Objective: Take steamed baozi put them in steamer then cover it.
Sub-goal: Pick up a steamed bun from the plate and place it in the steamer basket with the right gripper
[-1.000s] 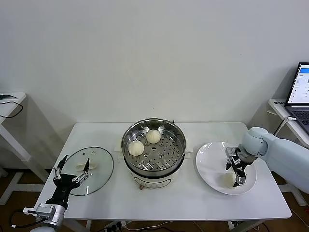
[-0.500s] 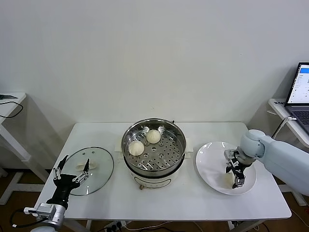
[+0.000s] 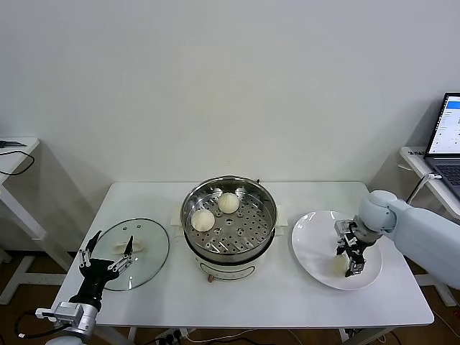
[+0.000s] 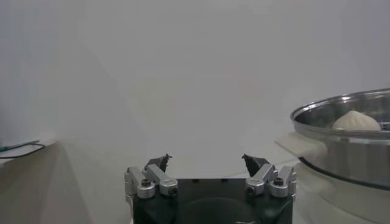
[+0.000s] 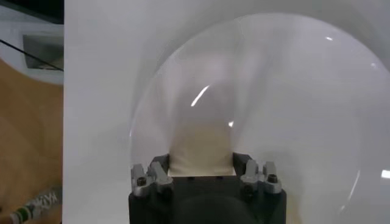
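The steel steamer point(image 3: 267, 208) stands mid-table on its white base, with two baozi point(image 3: 203, 220) point(image 3: 228, 203) on its perforated tray. A third baozi point(image 3: 339, 265) lies on the white plate point(image 3: 314, 241) at the right. My right gripper point(image 3: 351, 260) is down on the plate, shut on this baozi; in the right wrist view the baozi point(image 5: 201, 143) is pressed between the fingers of the right gripper point(image 5: 201, 161). The glass cover point(image 3: 147, 255) lies flat at the left. My left gripper point(image 3: 108, 253) point(image 4: 207, 161) is open and empty by the cover's front edge. A fourth baozi lies on the plate too.
The steamer point(image 4: 347, 149) and one baozi point(image 4: 355, 120) show off to the side in the left wrist view. A laptop point(image 3: 447, 140) sits on a side table at the far right, and another side table point(image 3: 14, 154) stands at the far left.
My right gripper drew its fingers in on a baozi on the plate. The left arm has not moved.
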Available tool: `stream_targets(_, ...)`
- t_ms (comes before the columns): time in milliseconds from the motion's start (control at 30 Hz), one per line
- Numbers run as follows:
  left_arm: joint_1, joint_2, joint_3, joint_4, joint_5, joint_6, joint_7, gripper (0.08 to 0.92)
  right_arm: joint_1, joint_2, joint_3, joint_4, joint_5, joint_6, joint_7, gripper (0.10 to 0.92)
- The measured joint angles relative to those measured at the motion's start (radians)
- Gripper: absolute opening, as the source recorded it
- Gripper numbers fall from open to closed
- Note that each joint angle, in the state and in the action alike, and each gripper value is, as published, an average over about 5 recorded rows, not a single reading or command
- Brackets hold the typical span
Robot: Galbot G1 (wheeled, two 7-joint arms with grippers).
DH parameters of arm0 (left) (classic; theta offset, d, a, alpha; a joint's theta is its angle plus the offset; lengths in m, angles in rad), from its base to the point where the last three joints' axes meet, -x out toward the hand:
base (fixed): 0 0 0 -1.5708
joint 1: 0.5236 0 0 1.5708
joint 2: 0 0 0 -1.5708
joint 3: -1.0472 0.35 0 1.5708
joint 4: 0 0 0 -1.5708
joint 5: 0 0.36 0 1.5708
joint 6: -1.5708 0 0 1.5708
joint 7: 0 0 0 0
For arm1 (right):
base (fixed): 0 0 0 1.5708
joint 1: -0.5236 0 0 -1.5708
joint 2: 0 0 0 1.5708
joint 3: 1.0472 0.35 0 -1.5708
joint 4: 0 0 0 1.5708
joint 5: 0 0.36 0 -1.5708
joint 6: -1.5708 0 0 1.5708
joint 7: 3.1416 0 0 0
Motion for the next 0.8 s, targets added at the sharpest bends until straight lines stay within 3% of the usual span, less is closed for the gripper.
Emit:
stream_targets(400,0.001,0.007,0.007,-0.010,0.001,0.004,-0.005,0.823,0.422,0.036,-0.235,0.074,0.148,0.090,-0.027,0.681)
stream_targets(800,-0.007,0.013,-0.005,-0.006,-0.003,0.006,-0.002,0.823,0.704,0.236,-0.416,0.089,0.166,0.341,-0.012,0.679)
